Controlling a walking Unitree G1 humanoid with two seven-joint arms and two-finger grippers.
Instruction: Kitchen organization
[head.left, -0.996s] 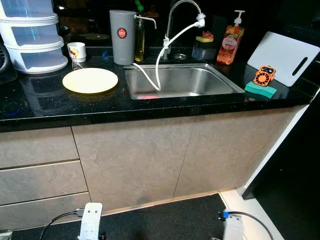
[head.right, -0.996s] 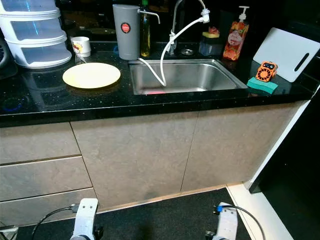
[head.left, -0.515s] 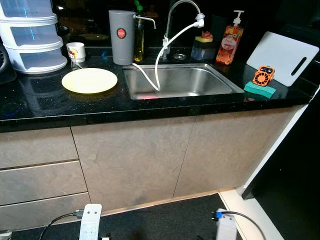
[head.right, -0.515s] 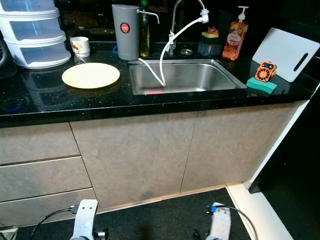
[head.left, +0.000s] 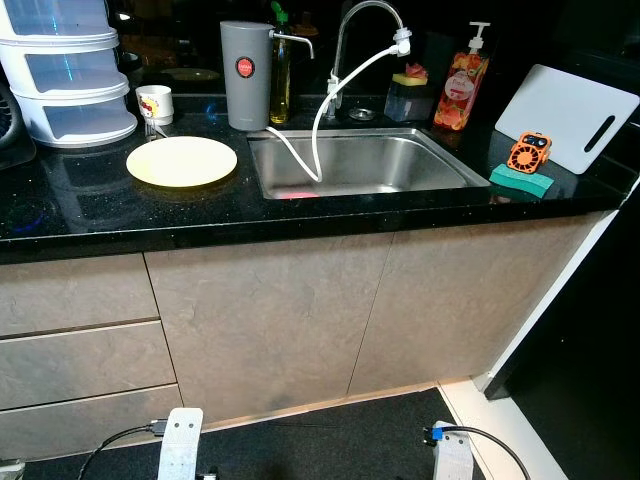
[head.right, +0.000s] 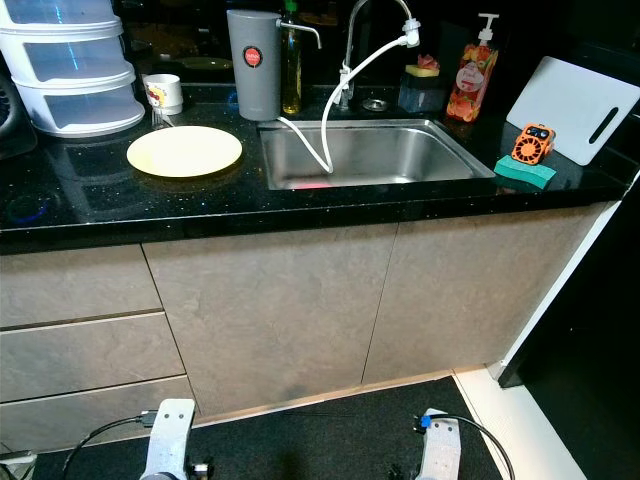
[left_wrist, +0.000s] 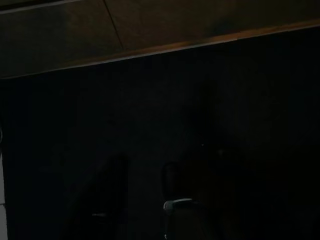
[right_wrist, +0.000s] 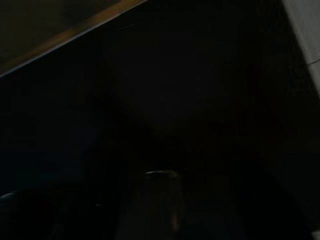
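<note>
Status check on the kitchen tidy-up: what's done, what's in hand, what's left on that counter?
Nothing looks done yet. Nothing is in hand: both arms hang low by the cabinet fronts, wrist views too dark to read. Left on the black counter: the yellow plate and white mug left of the sink, a pink item inside the sink, and the orange gadget on the green sponge beside the leaning white cutting board.

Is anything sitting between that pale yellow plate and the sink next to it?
Nothing visible does. The yellow plate lies flat on the black counter, with bare counter between it and the sink. The grey canister stands further back, out of the way.
</note>
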